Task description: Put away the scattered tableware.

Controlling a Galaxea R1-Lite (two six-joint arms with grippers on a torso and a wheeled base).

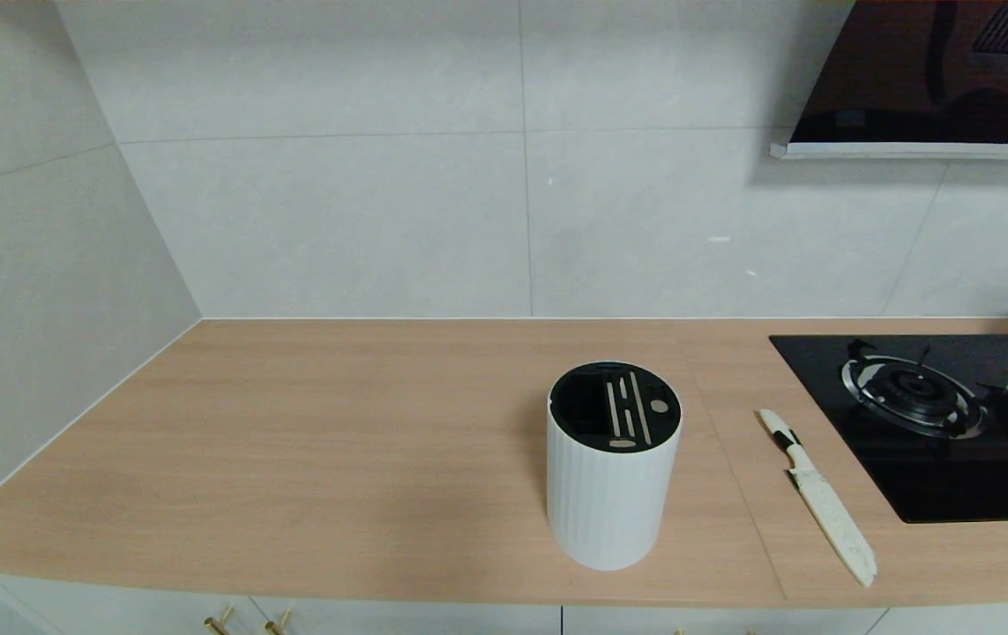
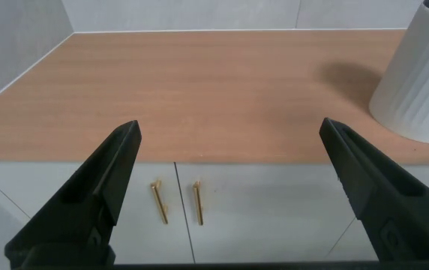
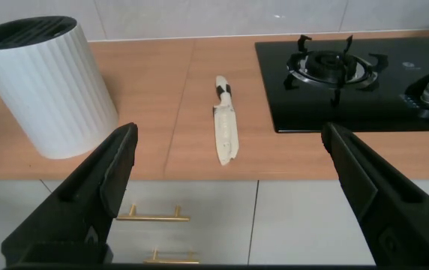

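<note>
A cream knife (image 1: pixel 817 496) with a black band on its handle lies flat on the wooden counter (image 1: pixel 336 441), between the holder and the stove; the right wrist view has the knife (image 3: pixel 225 130) ahead of my right gripper (image 3: pixel 229 161). A white ribbed cylindrical knife holder (image 1: pixel 613 466) with a black slotted top stands upright to the knife's left. The holder (image 3: pixel 48 86) is off to one side of the right gripper, which is open and held off the counter's front edge. My left gripper (image 2: pixel 229 146) is open too, in front of the cabinet doors, with the holder (image 2: pixel 421 75) off to its side.
A black gas stove (image 1: pixel 936 414) with burner grates takes up the counter's right end. Above it a range hood (image 1: pixel 927 79) juts from the tiled wall. Another wall closes off the counter on the left. Gold handles (image 2: pixel 177 202) are on the cabinet doors below.
</note>
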